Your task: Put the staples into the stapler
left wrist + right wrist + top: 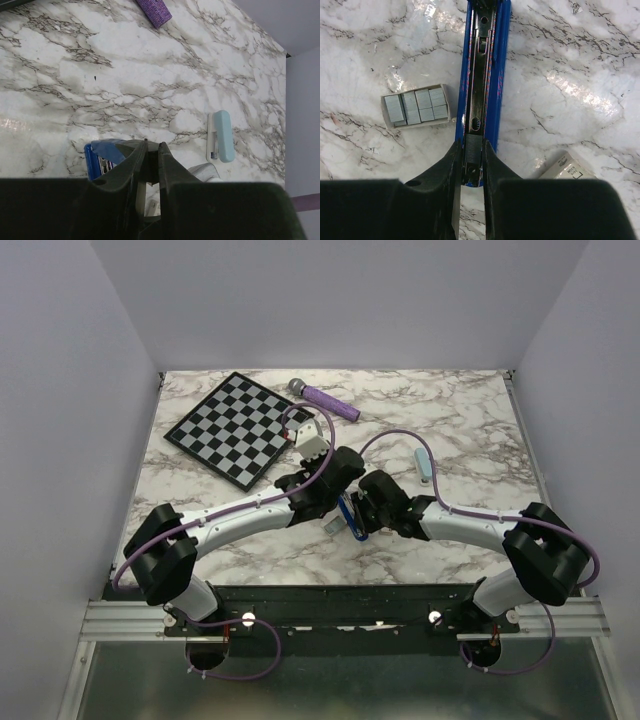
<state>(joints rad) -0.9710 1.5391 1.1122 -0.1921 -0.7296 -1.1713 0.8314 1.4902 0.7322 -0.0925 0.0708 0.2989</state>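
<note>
Opened stapler (pixel 482 65) at mid-frame, its near end clamped between the fingers of my right gripper (pixel 471 147).
Its far tip runs off the top edge; from overhead my arms hide all but a blue sliver. My left gripper (pixel 152 145): fingers nearly together, something pale in the slit, can't tell if it is held. Stapler sides are dark blue, silver channel exposed. A small tray (pixel 384 110) of staples (pixel 416 106) sits left of it, apart.

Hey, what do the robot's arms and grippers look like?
The left arm and right arm share white links between bulky black joints, with thin purple cables looping alongside. The left gripper and right gripper each have two black, tapering fingers.
</note>
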